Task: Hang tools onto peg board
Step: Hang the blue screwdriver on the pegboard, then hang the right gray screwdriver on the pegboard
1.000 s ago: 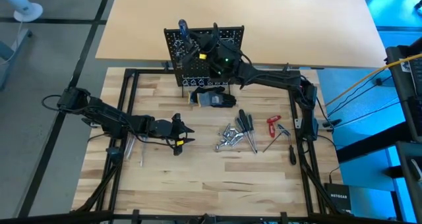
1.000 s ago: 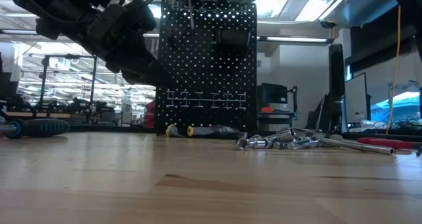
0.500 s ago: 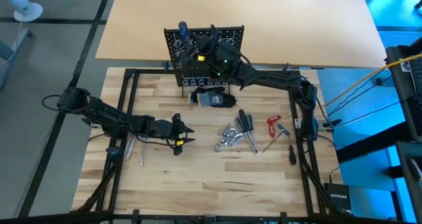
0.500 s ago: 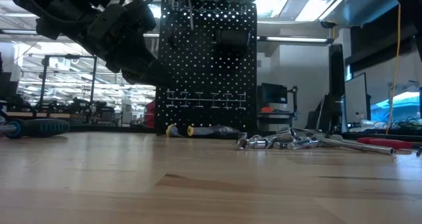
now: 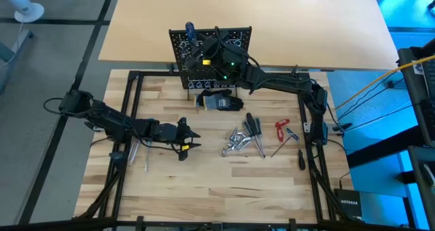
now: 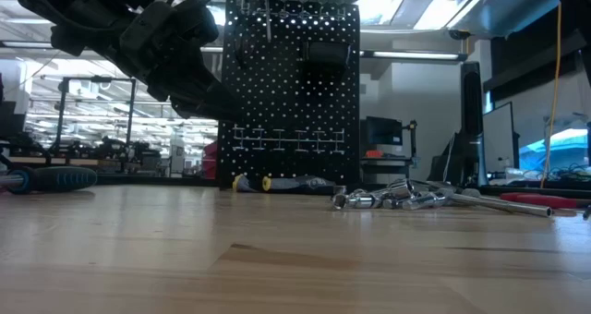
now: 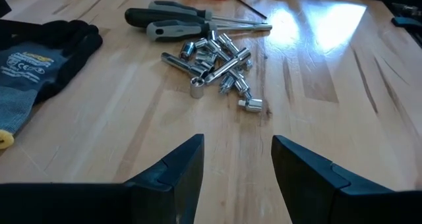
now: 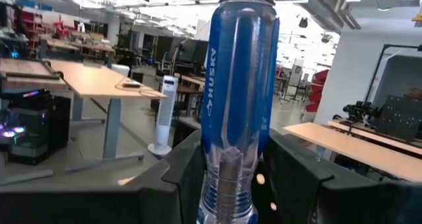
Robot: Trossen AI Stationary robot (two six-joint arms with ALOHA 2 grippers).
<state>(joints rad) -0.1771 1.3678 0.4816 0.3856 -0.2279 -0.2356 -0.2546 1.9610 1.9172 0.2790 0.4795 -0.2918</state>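
The right gripper (image 8: pixel 227 178), over the top of the peg board (image 5: pixel 234 37), clamps a blue screwdriver (image 8: pixel 237 85), its long axis upright between the fingers; the left gripper (image 7: pixel 237 165) waits with fingers spread apart, near the sockets (image 7: pixel 217 56).

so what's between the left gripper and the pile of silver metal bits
Bare wooden table. In the high view nothing lies between the left gripper and the silver pieces. The left wrist view shows the same, with open fingers and the glove off to one side.
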